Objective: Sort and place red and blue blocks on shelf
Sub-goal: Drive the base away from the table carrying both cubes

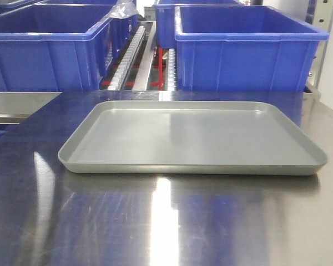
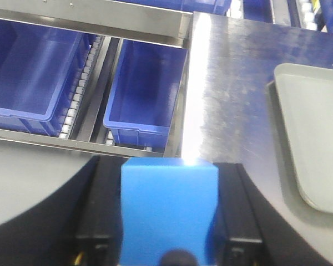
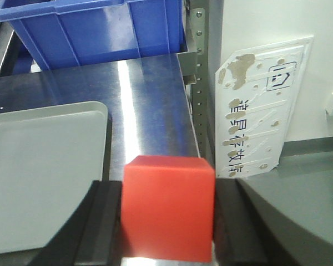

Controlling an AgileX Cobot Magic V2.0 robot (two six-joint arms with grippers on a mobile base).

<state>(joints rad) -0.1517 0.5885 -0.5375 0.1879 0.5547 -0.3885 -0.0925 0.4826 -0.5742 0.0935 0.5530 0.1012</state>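
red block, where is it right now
Right wrist view: the red block is clamped in the right tool, over the steel tabletop near its right edge, with the grey tray just to its left.

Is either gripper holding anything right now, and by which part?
Both. The left gripper pinches the blue block by its two opposite side faces; the right gripper pinches the red block the same way.

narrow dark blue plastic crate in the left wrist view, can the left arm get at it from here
Probably yes: the left pincer, shut on the light blue cube, faces the narrow dark-blue plastic crate, its top open, nothing between them.
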